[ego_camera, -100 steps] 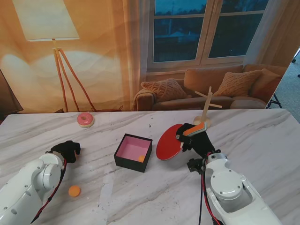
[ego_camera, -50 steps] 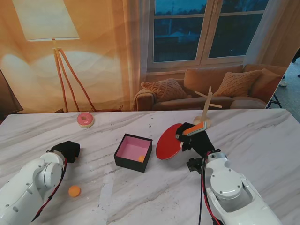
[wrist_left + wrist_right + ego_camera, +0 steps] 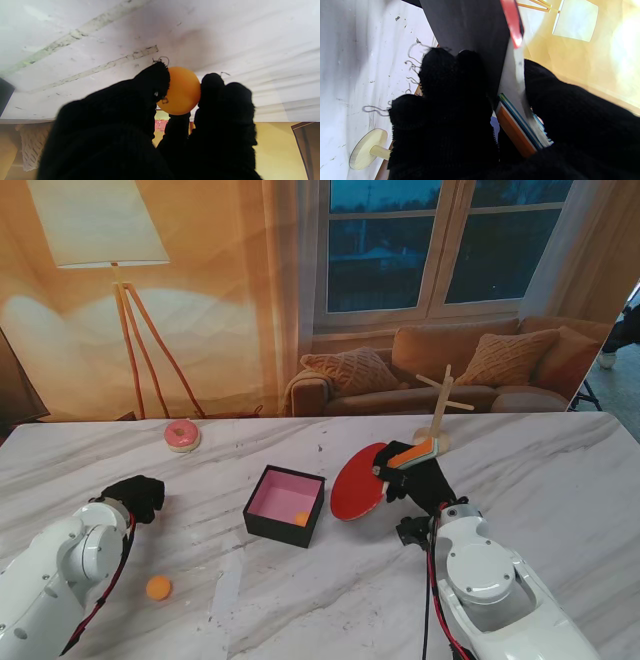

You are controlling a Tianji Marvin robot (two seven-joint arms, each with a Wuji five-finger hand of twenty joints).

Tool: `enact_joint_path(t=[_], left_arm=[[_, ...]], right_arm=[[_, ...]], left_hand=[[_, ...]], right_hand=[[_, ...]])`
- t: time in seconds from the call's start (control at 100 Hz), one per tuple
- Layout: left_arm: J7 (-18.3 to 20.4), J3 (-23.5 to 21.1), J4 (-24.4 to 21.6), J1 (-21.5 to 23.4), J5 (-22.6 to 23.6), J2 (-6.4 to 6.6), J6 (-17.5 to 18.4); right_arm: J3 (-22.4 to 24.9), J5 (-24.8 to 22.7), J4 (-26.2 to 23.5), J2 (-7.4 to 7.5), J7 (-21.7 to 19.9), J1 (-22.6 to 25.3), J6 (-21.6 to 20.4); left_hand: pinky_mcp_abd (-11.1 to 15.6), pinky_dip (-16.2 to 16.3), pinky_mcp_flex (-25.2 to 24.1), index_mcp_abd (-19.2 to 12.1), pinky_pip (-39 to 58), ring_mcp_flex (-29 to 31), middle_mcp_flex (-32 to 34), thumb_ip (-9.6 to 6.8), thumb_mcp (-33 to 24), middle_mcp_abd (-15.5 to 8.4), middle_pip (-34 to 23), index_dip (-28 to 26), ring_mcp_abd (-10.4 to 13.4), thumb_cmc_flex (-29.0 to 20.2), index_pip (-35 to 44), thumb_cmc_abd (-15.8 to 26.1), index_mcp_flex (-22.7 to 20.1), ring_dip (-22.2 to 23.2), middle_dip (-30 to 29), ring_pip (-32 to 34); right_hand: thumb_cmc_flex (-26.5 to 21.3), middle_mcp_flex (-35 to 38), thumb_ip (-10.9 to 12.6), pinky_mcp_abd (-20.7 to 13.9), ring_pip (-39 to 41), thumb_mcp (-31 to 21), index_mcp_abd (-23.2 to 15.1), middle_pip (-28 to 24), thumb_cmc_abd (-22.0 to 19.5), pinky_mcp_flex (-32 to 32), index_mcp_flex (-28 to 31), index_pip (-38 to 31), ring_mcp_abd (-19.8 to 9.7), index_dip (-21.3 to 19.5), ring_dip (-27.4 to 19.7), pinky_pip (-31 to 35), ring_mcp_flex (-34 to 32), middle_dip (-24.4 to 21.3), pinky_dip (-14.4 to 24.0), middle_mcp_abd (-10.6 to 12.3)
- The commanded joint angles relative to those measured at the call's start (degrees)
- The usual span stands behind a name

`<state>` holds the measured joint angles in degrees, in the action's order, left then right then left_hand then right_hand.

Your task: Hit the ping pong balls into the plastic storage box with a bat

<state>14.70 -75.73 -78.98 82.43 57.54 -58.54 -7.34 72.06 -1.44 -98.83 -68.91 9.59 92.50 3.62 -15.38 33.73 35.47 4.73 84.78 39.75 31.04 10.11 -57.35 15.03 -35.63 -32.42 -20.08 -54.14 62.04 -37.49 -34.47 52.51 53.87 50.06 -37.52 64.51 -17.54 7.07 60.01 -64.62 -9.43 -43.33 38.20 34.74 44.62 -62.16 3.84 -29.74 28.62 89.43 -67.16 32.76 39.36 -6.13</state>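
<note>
My left hand (image 3: 135,498), in a black glove, is at the left of the table, its fingers (image 3: 150,85) closed round an orange ping pong ball (image 3: 181,91). A second orange ball (image 3: 158,587) lies on the marble nearer to me than that hand. The black storage box (image 3: 262,512) with a pink inside stands mid-table and holds a third ball (image 3: 301,518). My right hand (image 3: 415,478) is shut on the orange handle (image 3: 517,125) of the red bat (image 3: 358,482). The blade is tilted up just right of the box.
A pink doughnut (image 3: 182,435) lies at the far left of the table. A wooden peg stand (image 3: 438,415) rises just behind my right hand, its round base (image 3: 367,148) close to the fingers. The table's far edge meets a printed room backdrop.
My left hand has shifted slightly left and away from me. The bat blade has edged a little left toward the box. The balls on the table and in the box have not moved.
</note>
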Motion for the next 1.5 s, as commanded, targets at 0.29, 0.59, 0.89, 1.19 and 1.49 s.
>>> enact_joint_path(t=[0.29, 0.59, 0.89, 1.19, 1.49], left_arm=[[2.6, -2.9, -6.5, 2.3, 1.5, -0.02, 1.0], [3.5, -3.3, -11.9, 3.6, 1.1, -0.31, 0.9], [3.0, -2.4, -16.6, 3.3, -0.5, -0.61, 3.8], [2.9, 0.5, -19.3, 0.6, -3.4, -0.81, 7.0], [3.6, 5.5, -19.6, -4.1, -8.9, -1.13, 6.5]], right_arm=[[0.1, 0.7, -0.4, -0.36, -0.1, 0.0, -0.2], [0.3, 0.8, -0.6, -0.37, 0.0, 0.2, -0.3], [0.1, 1.1, -0.7, -0.45, 0.2, 0.3, 0.1], [0.0, 1.5, -0.9, -0.49, 0.2, 0.6, 0.2], [-0.1, 1.9, -0.9, -0.67, 0.8, 0.9, 0.5]], left_hand=[[6.7, -0.1, 0.1, 2.2, 2.8, 2.5, 4.6, 0.83, -3.5, 0.2, -1.6, -0.2, -3.5, -4.3, 4.5, 0.1, -2.9, 0.9, 3.0, 2.3], [6.6, 0.1, 0.1, 2.3, 3.2, 2.5, 4.9, 0.72, -3.4, 0.5, -1.2, -0.2, -3.8, -4.5, 4.5, 0.3, -2.9, 0.9, 3.3, 2.6], [6.7, 0.4, 0.0, 2.3, 3.5, 2.5, 5.1, 0.68, -3.1, 0.7, -0.7, -0.2, -3.7, -4.4, 4.4, 0.3, -2.8, 1.0, 3.5, 2.9], [6.9, 0.4, 0.1, 2.2, 3.5, 2.5, 5.2, 0.69, -2.8, 0.6, -0.4, -0.3, -3.5, -4.5, 4.2, 0.5, -2.7, 0.9, 3.8, 3.1], [7.1, 0.3, 0.6, 2.1, 3.4, 2.9, 5.9, 0.65, -2.7, 0.2, -0.1, -0.3, -3.5, -4.4, 4.1, 0.5, -2.7, 0.8, 3.9, 3.1]], right_hand=[[-3.1, 1.6, 1.3, -2.4, -1.8, -2.0, -0.5, -1.1, -2.3, -0.2, 2.9, -1.2, -3.4, -0.8, 0.7, -0.5, 1.4, 0.7, 0.4, 3.8], [-3.1, 1.6, 1.3, -2.4, -1.8, -2.0, -0.6, -1.1, -2.3, -0.2, 2.9, -1.2, -3.4, -0.8, 0.7, -0.5, 1.4, 0.8, 0.4, 3.8], [-3.1, 1.6, 1.2, -2.5, -1.8, -2.0, -0.5, -1.1, -2.3, -0.1, 2.9, -1.3, -3.4, -0.8, 0.7, -0.5, 1.4, 0.7, 0.4, 3.8], [-3.1, 1.6, 1.3, -2.5, -1.8, -2.0, -0.6, -1.2, -2.3, -0.1, 2.9, -1.2, -3.4, -0.8, 0.7, -0.5, 1.5, 0.8, 0.4, 3.8], [-3.2, 1.6, 1.3, -2.5, -1.7, -1.9, -0.5, -1.1, -2.3, -0.1, 2.9, -1.2, -3.4, -0.8, 0.7, -0.5, 1.5, 0.8, 0.4, 3.7]])
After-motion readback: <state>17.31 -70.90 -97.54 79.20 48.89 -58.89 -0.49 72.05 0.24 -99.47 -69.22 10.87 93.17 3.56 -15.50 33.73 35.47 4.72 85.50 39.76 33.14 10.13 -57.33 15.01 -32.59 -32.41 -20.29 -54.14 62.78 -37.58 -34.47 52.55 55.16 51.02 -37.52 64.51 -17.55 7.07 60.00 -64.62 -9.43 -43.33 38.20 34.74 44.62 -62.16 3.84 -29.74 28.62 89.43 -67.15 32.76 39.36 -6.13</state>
